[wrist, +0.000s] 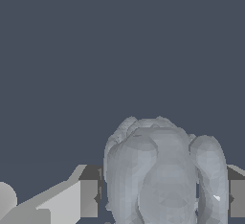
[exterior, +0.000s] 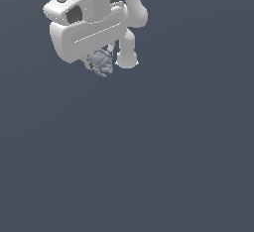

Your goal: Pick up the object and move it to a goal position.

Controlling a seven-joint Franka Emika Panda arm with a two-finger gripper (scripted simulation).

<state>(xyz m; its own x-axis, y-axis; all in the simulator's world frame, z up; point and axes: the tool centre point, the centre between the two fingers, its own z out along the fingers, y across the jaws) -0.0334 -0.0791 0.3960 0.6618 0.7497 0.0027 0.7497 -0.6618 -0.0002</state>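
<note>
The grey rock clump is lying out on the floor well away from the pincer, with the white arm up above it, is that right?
Not quite. The grey rock clump is not lying apart from the pincer; it sits right at it, between the two fingers, as the wrist view shows. The white arm is indeed above it in the exterior view.

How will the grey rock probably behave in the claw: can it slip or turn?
The rock looks stiff: its lumps keep their shape between the fingers. Its rounded, uneven surface probably gives the flat pads few contact spots, so it might twist or slip. In the exterior view it hangs below the claw, so a loose grip would likely drop it.
</note>
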